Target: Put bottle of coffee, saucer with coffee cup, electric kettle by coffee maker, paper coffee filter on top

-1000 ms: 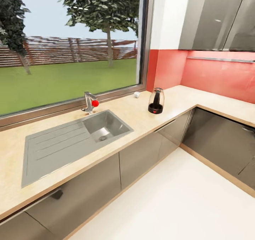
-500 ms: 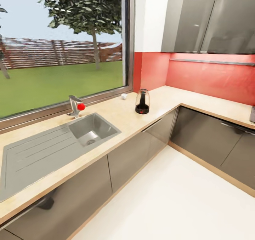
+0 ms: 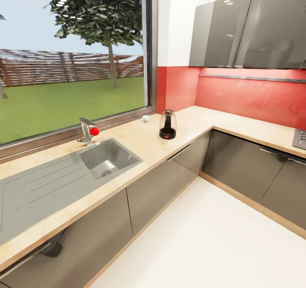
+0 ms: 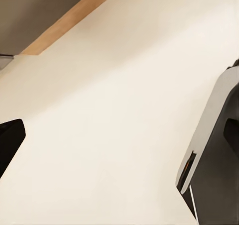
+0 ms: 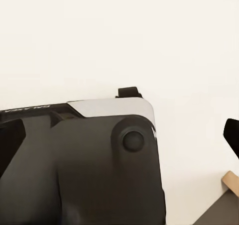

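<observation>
- Light wood counter [image 3: 140,141] runs under a window and turns a corner along a red wall.
- We see the electric kettle [image 3: 168,125] upright on it, near that corner.
- A small white coffee cup [image 3: 146,118] sits just beside the window frame.
- A steel sink [image 3: 108,157] lies well apart from the kettle.
- Both arms' jaws stand open.

The light wood counter [image 3: 140,141] runs under the window and turns at the corner along the red wall. A steel sink [image 3: 63,175] is set into it, with a tap [image 3: 87,131] at its back edge. Near the corner stands the electric kettle [image 3: 167,125]. The coffee cup [image 3: 145,118] sits at the back edge, near the kettle.
</observation>
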